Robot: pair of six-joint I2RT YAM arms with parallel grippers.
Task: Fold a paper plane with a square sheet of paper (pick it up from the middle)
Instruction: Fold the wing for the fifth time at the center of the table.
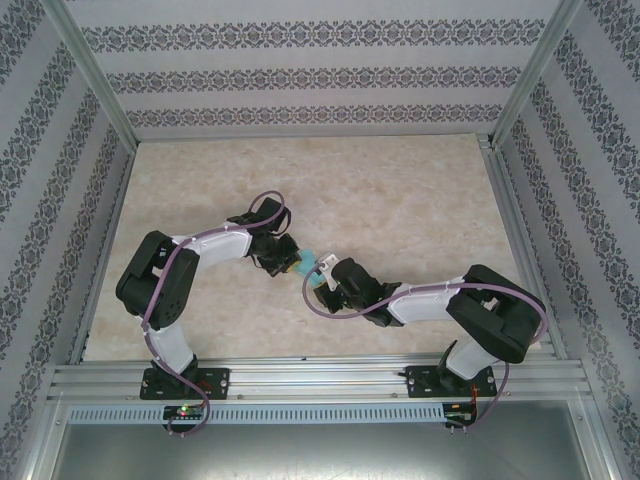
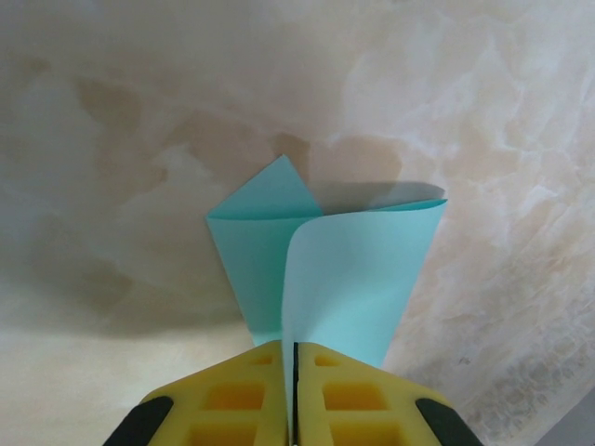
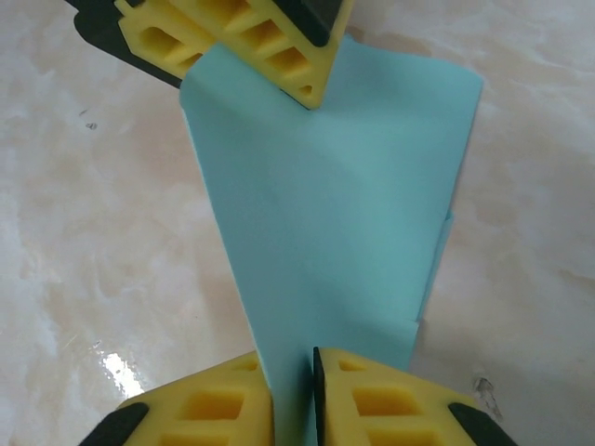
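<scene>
Here, the paper plane [image 3: 325, 214] (teal, partly folded) is pinched at opposite ends by the left gripper [image 2: 295, 351] and right gripper [image 3: 293, 362].

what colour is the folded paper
Teal-turquoise, plain and unmarked; the sheet of paper shows best in the right wrist view.

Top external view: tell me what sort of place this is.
Probably an enclosed robot test cell, not a home. Aluminium frame posts hold wallpaper-patterned panels around a marble-look table, and the left arm and right arm are bolted to a metal rail at its near edge.
</scene>
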